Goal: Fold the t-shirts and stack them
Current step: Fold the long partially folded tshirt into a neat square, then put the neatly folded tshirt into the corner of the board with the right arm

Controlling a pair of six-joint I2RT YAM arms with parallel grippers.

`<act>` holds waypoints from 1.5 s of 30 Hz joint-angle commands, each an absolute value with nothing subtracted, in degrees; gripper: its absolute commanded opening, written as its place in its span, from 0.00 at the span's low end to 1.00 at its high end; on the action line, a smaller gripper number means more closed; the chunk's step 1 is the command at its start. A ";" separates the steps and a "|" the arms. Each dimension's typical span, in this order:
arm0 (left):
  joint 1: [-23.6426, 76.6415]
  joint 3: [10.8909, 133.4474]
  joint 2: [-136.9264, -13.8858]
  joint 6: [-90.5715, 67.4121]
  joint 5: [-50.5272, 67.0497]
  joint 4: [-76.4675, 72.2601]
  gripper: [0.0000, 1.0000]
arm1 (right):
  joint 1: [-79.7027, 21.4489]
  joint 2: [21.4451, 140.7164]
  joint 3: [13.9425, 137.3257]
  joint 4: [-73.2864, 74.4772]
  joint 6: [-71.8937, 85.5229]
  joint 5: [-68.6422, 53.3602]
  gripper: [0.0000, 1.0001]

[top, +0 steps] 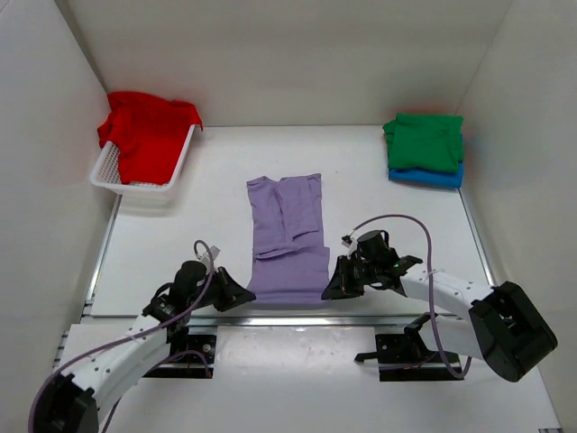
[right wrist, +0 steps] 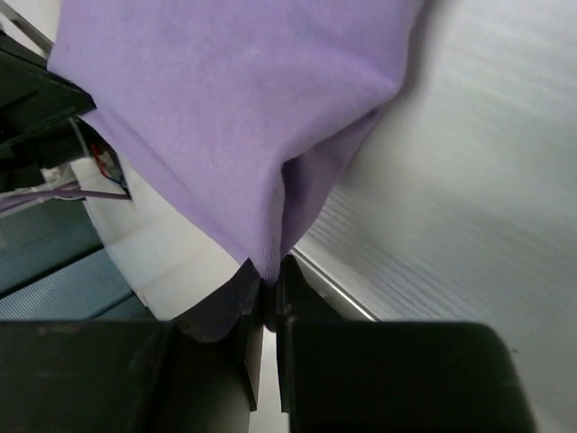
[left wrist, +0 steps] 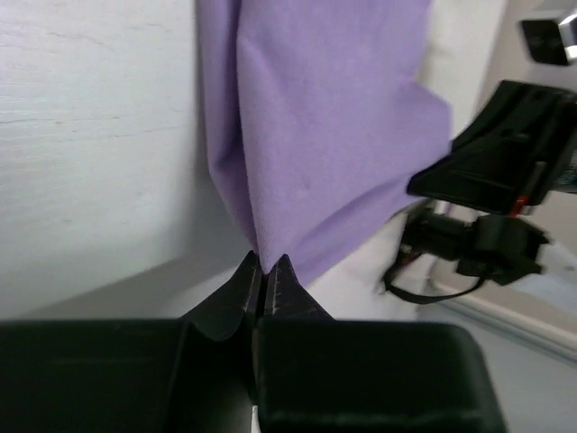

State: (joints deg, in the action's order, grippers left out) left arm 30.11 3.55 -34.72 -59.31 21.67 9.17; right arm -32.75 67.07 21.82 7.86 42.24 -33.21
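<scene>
Left claw [left wrist: 266, 271] and right claw [right wrist: 268, 275] each pinch a near corner of the soft lavender cloth t-shirt [top: 287, 230]; lift evenly, hem taut.

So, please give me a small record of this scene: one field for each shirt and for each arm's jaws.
lavender shirt: centre, sides folded in
red shirt: heaped in the white basket, far left
green shirt: folded, on top of the blue shirt, far right
blue shirt: folded, bottom of that stack
left jaws: shut on the lavender shirt's near left corner
right jaws: shut on its near right corner
</scene>
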 commanded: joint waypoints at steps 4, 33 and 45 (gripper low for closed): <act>23.57 11.12 -39.32 -60.13 20.39 9.59 0.00 | -25.77 72.13 37.04 18.88 34.21 -34.98 0.00; 6.76 44.59 -91.16 -52.64 23.37 -14.22 0.57 | -14.05 136.84 105.81 29.00 20.30 -37.61 0.64; 4.22 34.64 -75.86 -53.00 24.78 -11.16 0.55 | -20.83 139.94 116.88 43.85 11.43 -34.65 0.00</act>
